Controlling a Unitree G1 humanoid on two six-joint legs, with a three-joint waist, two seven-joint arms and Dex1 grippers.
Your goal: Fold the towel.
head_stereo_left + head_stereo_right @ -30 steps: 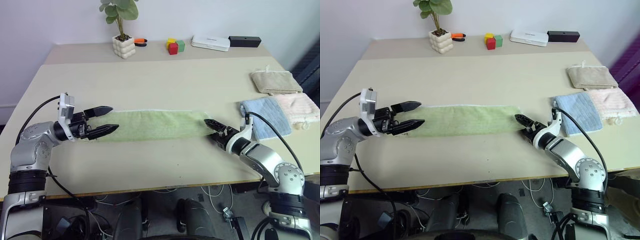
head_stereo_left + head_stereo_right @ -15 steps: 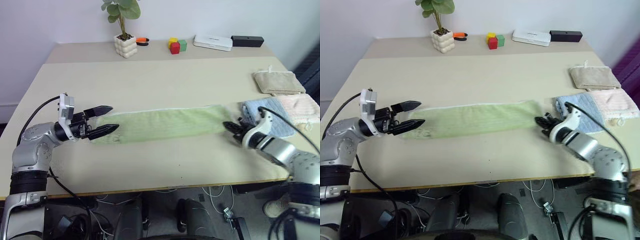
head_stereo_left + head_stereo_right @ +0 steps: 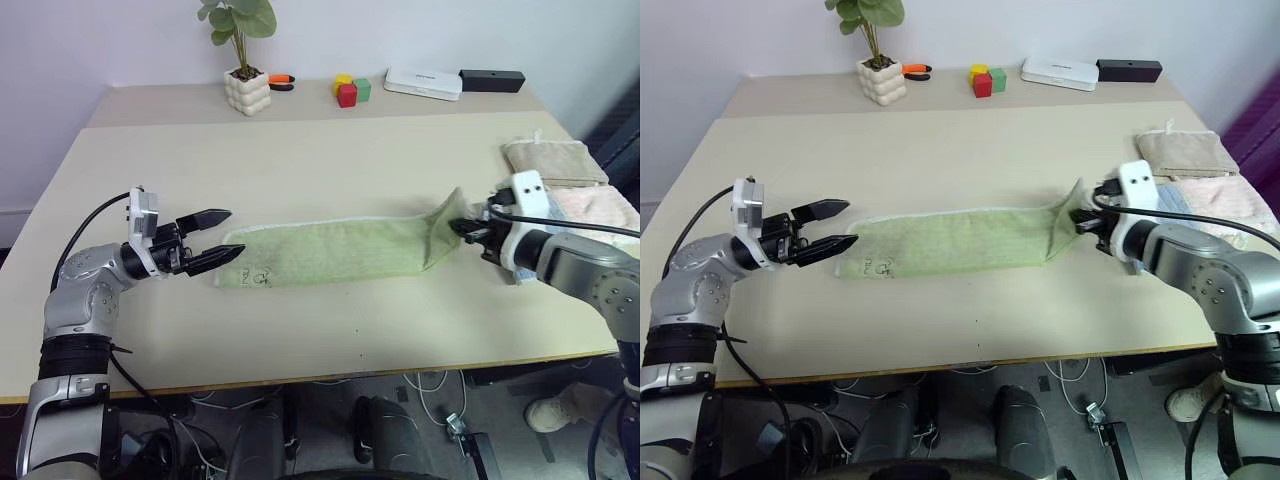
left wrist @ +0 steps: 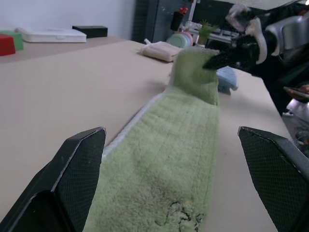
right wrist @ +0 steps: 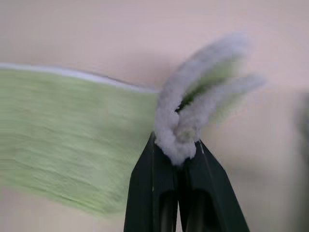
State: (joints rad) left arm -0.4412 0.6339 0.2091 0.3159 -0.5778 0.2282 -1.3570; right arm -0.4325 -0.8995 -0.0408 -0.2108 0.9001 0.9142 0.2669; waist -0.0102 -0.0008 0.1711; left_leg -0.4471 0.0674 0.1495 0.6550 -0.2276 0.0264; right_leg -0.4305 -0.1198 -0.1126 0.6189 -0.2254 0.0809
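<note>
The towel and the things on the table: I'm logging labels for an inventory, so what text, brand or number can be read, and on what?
None can be read.
Towel: small dark embroidered mark near one corner, too small to read.
White box and black box: no legible marking.

right gripper (image 3: 458, 229) closed its jaws on the towel (image 3: 330, 251), lifting its end.
</note>
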